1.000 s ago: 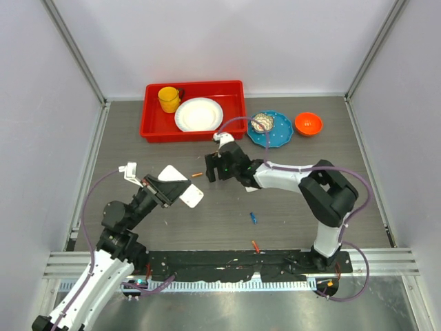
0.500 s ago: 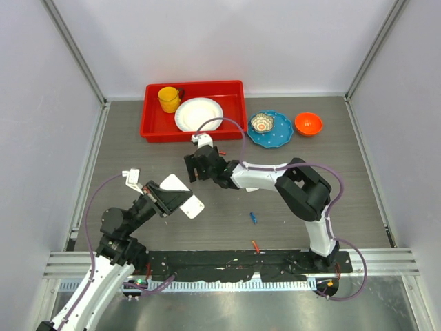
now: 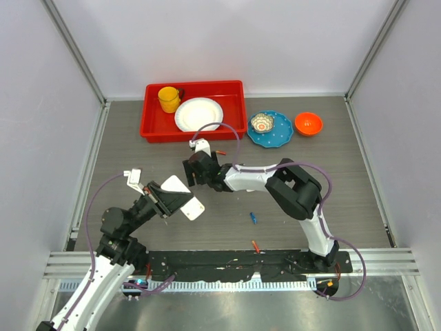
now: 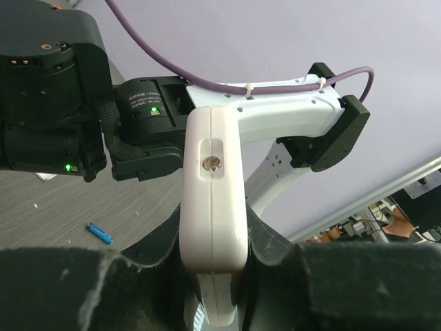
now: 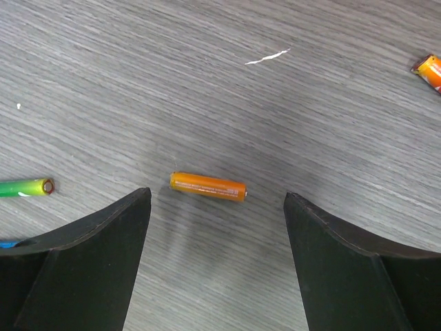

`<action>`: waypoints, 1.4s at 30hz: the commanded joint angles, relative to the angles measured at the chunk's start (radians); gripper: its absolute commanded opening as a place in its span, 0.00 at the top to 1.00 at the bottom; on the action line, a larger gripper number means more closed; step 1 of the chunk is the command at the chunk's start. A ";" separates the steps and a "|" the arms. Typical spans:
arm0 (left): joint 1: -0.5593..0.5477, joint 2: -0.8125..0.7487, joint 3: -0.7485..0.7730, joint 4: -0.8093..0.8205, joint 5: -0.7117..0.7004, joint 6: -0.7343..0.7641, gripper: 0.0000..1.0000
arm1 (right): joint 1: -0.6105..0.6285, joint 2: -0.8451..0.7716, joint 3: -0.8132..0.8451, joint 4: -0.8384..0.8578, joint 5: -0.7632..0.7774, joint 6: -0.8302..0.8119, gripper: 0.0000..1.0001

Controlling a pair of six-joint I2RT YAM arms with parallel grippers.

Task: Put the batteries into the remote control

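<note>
**Remote clamped on the left, right jaws wide over a battery**

From the top I see the grey wood-grain table, with the glossy red tray at its far side. My left gripper is closed on the remote, held off the table at near left. Only its wrist view shows the remote's smooth white plastic edge and a small round metal fitting. My right gripper stands open just beyond. It hides what its own camera shows: an orange battery lying flat between the jaws and a green battery off to one side. A blue battery lies near centre.
</note>
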 commanded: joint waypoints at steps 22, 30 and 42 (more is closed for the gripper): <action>0.005 -0.008 -0.003 0.012 0.027 -0.002 1.00 | 0.044 0.092 0.130 -0.091 0.071 -0.007 0.34; 0.003 -0.018 -0.007 0.008 0.029 -0.005 1.00 | 0.047 0.104 0.131 -0.121 0.078 0.010 0.48; 0.005 -0.005 0.004 0.040 0.031 -0.017 1.00 | 0.024 -0.090 -0.033 -0.091 0.162 0.010 0.60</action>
